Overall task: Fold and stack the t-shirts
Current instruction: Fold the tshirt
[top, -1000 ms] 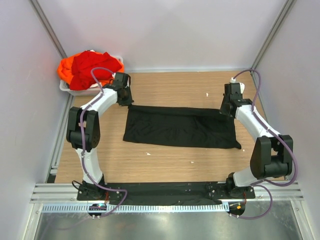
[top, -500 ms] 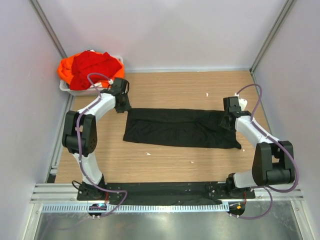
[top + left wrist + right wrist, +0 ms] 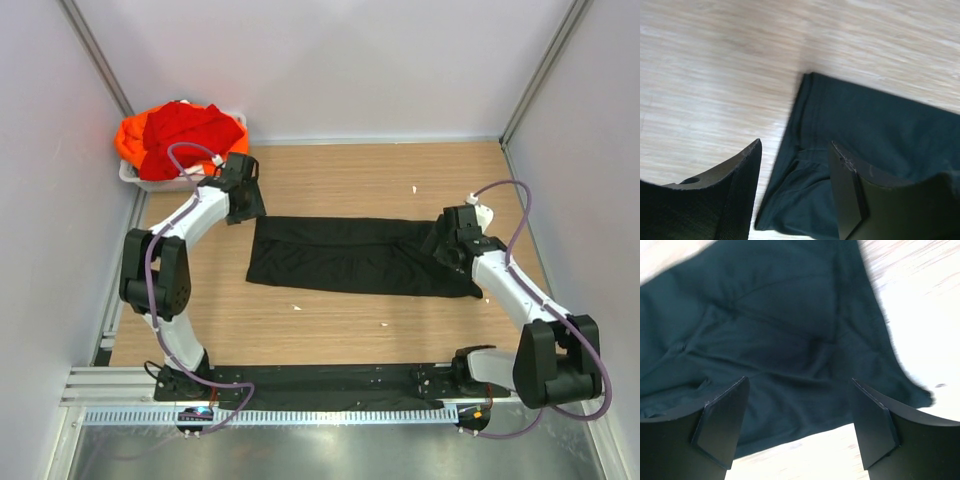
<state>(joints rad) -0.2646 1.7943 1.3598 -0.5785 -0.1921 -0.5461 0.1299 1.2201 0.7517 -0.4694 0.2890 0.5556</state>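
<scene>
Folding looks partway done: the black shirt (image 3: 360, 257) lies mid-table (image 3: 340, 175) as a long band, not yet a compact fold. The red shirt (image 3: 185, 130) and orange shirt (image 3: 128, 140) sit heaped in the tub (image 3: 135, 180). The left gripper (image 3: 795, 145) and right gripper (image 3: 800, 381) hover over the band's ends, spread and empty.

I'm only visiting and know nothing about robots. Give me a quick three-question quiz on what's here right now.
1. True or false: the black t-shirt hangs in the air.
2. Where are the red t-shirt and orange t-shirt? A) in the white tub B) on the floor C) under the black one
3. Fill in: the left arm's fingers and right arm's fingers are both ___.
Key: 1 false; 2 A; 3 open.
</scene>
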